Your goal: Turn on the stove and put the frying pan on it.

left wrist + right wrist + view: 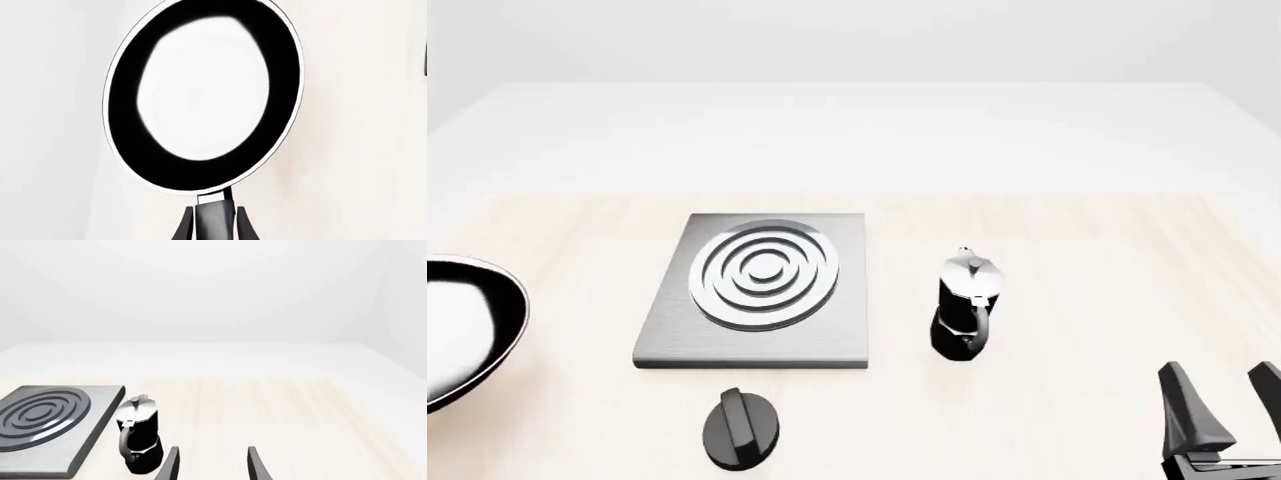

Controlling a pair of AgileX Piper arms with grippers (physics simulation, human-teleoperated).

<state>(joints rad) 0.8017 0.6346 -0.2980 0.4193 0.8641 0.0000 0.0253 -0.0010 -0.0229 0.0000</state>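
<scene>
The frying pan (127, 130) fills the left wrist view, white inside with a black wall and a thin pale rim. My left gripper (215, 214) is shut on its dark grey handle (215, 222) close to the pan's body. In the front view the pan (505, 320) hangs tilted at the far left edge, left of the stove (767, 290) and apart from it. The left gripper itself is out of the front view. The stove lies flat with nothing on it and also shows in the right wrist view (40, 420). My right gripper (1225, 400) is open and empty at the front right.
A small black oval knob (741, 428) lies just in front of the stove. A black-and-silver moka pot (968, 305) stands right of the stove, ahead and left of my right gripper (212, 467). The pale wooden table (1068, 250) ends at a white backdrop.
</scene>
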